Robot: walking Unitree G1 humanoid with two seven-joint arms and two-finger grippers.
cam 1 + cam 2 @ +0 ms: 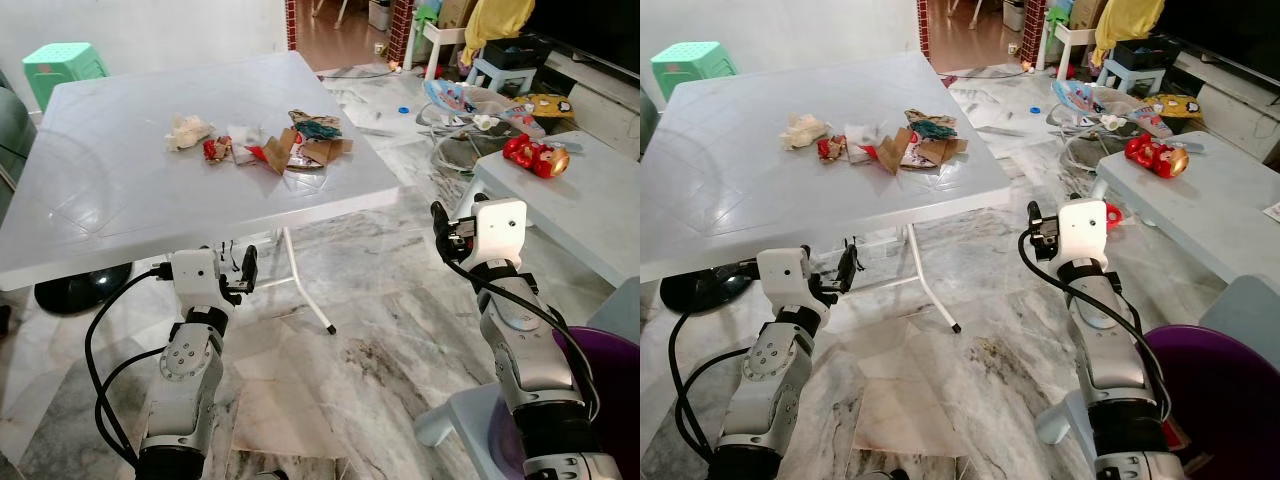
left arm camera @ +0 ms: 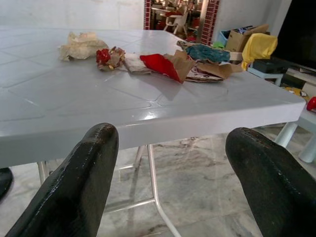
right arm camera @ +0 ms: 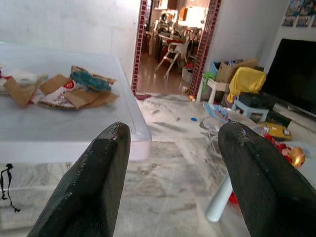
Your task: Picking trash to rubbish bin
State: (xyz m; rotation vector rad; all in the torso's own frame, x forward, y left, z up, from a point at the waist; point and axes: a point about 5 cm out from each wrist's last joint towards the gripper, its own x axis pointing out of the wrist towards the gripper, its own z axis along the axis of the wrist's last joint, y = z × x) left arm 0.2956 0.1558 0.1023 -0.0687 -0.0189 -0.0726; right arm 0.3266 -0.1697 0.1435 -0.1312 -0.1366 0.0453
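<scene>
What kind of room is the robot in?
Probably a home living room: a white plastic folding table strewn with crumpled paper trash, a baby bouncer on the marble floor, and a black television.

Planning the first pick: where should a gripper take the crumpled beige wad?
Probably across the wad's raised middle, coming from above on the robot's side. It sits alone at the pile's left end, bunched up off the table, so fingers can straddle it.

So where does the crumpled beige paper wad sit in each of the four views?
Left eye: crumpled beige wad, leftmost of the trash on the white table.
Right eye: leftmost again.
Left wrist: far on the tabletop.
Right wrist: not in it.
Shared landmark: red wrapper beside it.
</scene>
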